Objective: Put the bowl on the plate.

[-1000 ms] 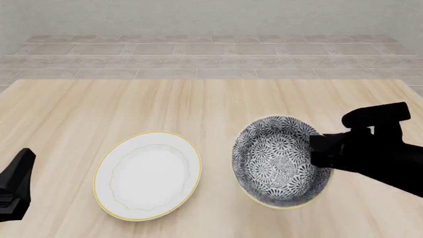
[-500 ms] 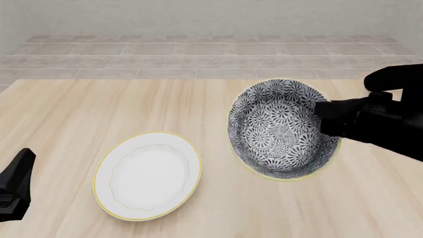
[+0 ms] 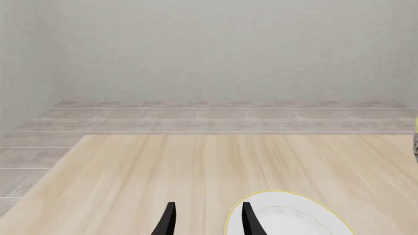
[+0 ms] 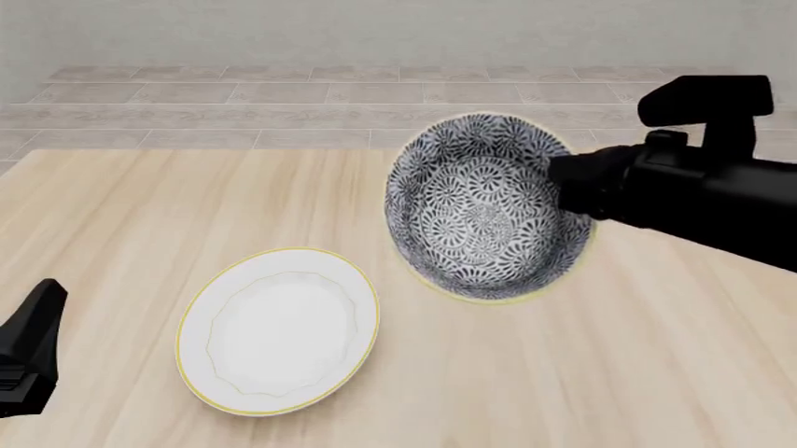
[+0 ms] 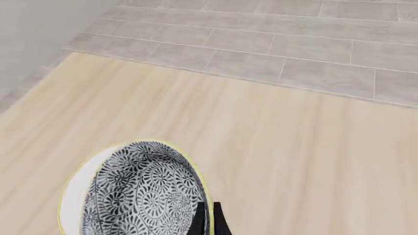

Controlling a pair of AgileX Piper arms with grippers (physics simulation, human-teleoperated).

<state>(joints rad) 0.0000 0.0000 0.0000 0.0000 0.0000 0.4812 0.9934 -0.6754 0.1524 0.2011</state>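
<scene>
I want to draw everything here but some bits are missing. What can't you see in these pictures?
- Right tool: in the front view its tips vanish behind the bowl wall; the right wrist view's edge cuts off all but the tips.
- Bowl's underside: hidden in every view.
- Plate: the left wrist view's edge cuts off its near part.
- Left tool: only fingertips in its wrist view; the front view shows just a dark piece at the edge.

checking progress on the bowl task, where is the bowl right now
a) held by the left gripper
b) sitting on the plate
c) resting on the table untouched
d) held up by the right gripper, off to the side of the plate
d: the right gripper pinches the rim of the bowl, which hangs lifted and tilted to the right of the plate; the plate has nothing on it, and the left gripper is open and holds nothing.
</scene>
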